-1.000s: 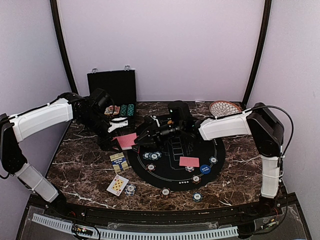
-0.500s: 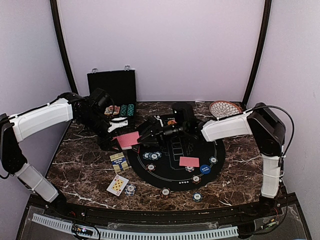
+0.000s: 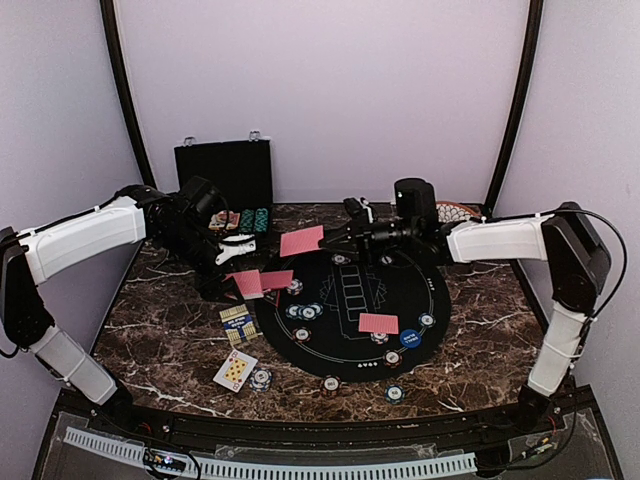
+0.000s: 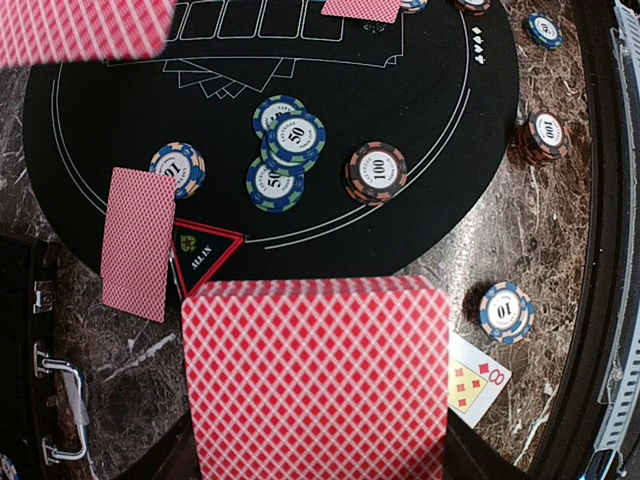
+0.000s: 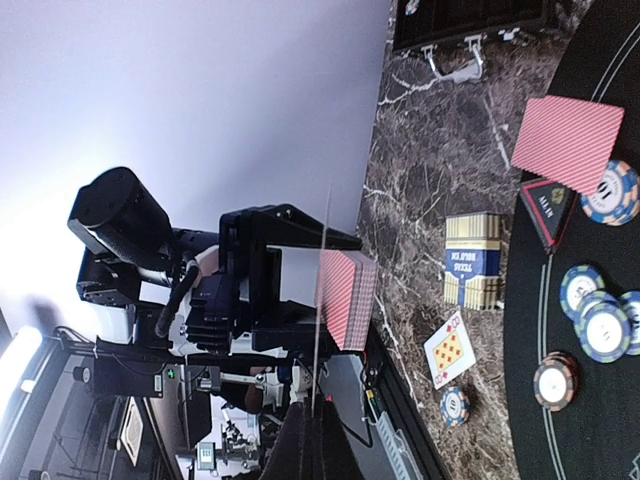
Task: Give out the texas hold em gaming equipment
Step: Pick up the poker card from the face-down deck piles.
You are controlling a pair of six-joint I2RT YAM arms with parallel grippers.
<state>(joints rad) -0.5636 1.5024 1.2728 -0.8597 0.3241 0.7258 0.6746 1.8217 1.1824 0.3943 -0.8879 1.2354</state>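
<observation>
Right end effector swung back, clamped on card, left end effector gripping deck, chips on mat

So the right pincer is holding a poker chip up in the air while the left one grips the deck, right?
Not quite: the right pincer holds a single red-backed card in the air, not a poker chip. The top view shows it. The left pincer does grip the deck.

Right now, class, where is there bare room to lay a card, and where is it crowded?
Free: marble tabletop right of the felt mat; marble left of the card box. Crowded: mat's left edge, around the chip cluster.
</observation>
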